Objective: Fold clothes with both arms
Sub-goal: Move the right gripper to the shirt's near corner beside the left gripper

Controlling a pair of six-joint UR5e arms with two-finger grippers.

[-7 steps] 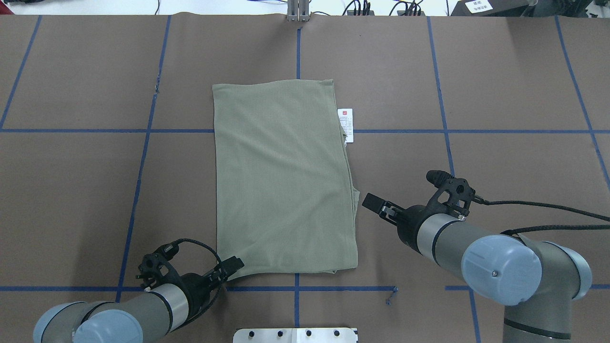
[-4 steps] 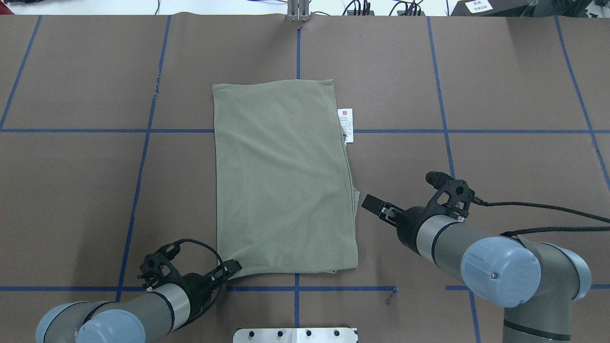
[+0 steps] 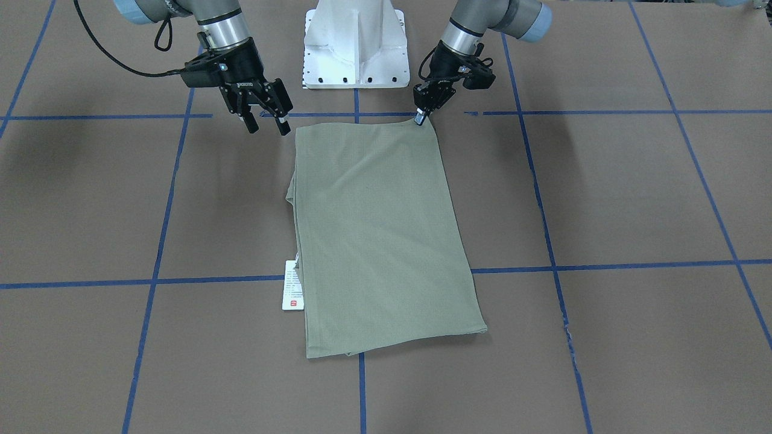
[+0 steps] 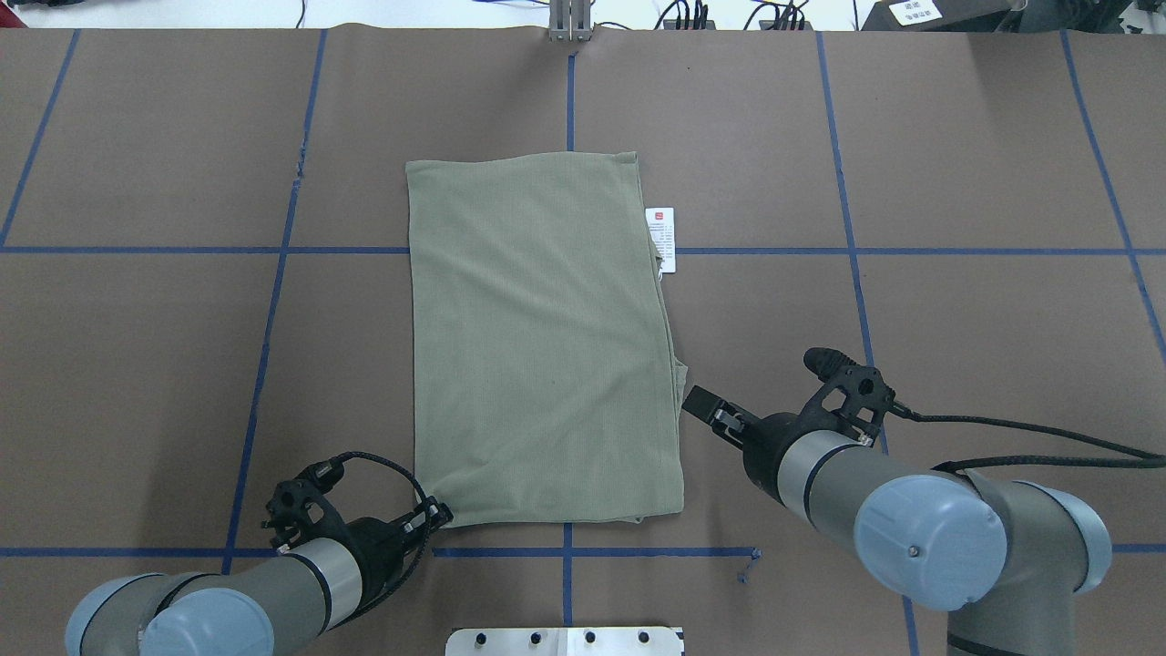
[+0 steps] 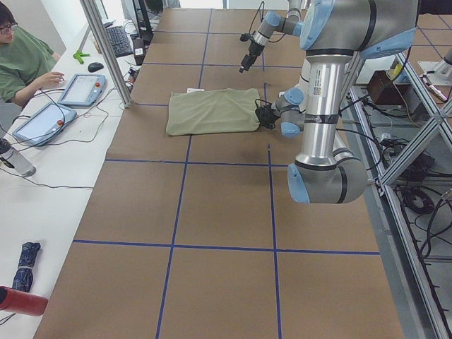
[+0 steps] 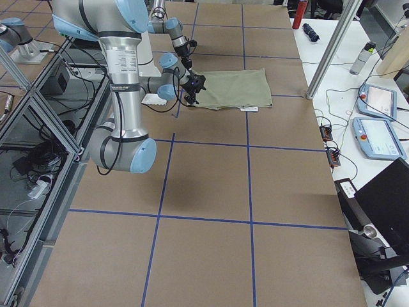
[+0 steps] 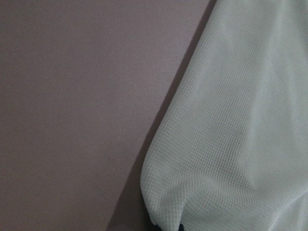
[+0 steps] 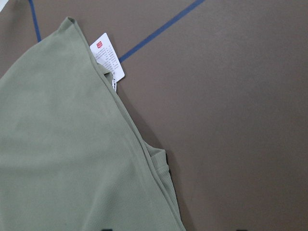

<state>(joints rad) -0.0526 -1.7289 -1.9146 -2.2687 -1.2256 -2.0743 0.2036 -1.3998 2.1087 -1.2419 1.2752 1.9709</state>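
The clothes are one sage-green shirt [image 4: 542, 337], folded into a tall rectangle and lying flat mid-table, also seen from the front [image 3: 377, 235]. Its white hang tag [image 4: 661, 239] pokes out at the far right edge. My left gripper [image 4: 439, 514] sits low at the shirt's near-left corner and looks shut on that corner [image 3: 420, 118]; the left wrist view shows the cloth [image 7: 240, 120] raised slightly over its shadow. My right gripper [image 3: 267, 128] hangs open beside the near right edge, touching nothing. The right wrist view shows that edge [image 8: 62, 159] and the tag [image 8: 107, 57].
Brown table cover with blue tape grid lines [image 4: 856, 251]. The white pedestal base [image 3: 356, 42] stands at the robot's side. A side bench with tablets [image 5: 81, 88] has a seated person [image 5: 21, 60]. A pole [image 6: 326, 57] stands at the far edge.
My right gripper has moved nearer the robot and a little toward the shirt's edge. My left gripper has drawn slightly back and down onto the near-left corner.
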